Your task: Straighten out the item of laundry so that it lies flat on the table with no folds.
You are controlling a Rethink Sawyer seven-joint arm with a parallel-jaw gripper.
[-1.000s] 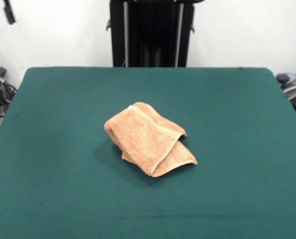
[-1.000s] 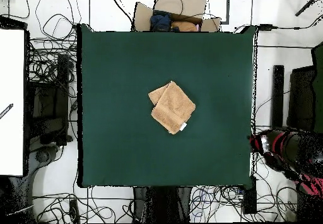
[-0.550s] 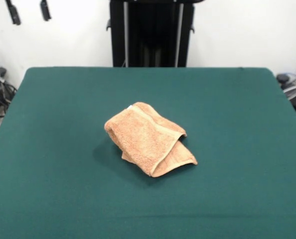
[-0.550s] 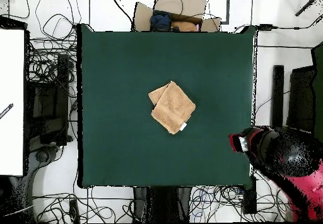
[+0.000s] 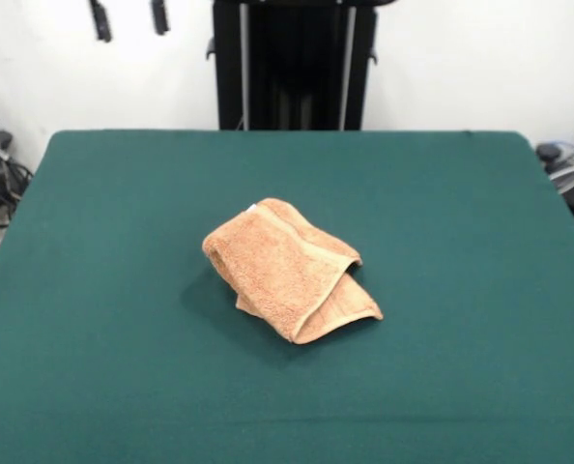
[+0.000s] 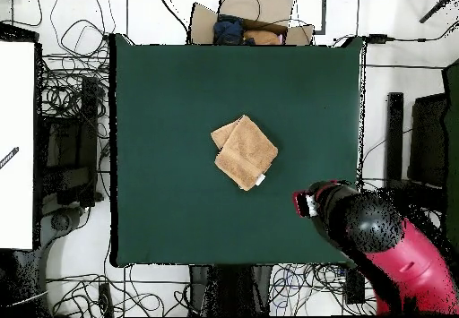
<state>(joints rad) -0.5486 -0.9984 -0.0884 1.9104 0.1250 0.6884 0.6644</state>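
while the peach-orange towel (image 5: 289,269) lies folded over itself near the middle of the dark green surface (image 5: 461,222), the gripper (image 5: 129,18) shows in the front view only as two dark fingertips at the top edge, over the far left part of the surface. those jaws stand clearly apart, with nothing between them. in the overhead view the towel (image 6: 245,152) is a rough diamond with a second layer poking out at its upper left corner, and a small white tag (image 6: 260,180) sits at its lower right edge. in the front view a pale woven border band (image 5: 311,253) runs across the top fold, and a lower flap sticks out toward the near right. the red and black arm (image 6: 394,252) reaches in from the lower right of the overhead view, its head (image 6: 309,203) over the surface's corner region (image 6: 161,81), apart from the towel. a cardboard box (image 6: 251,14) with clothes lies beyond the surface's top edge in the overhead view, and cables (image 6: 72,81) sprawl on the floor around it.
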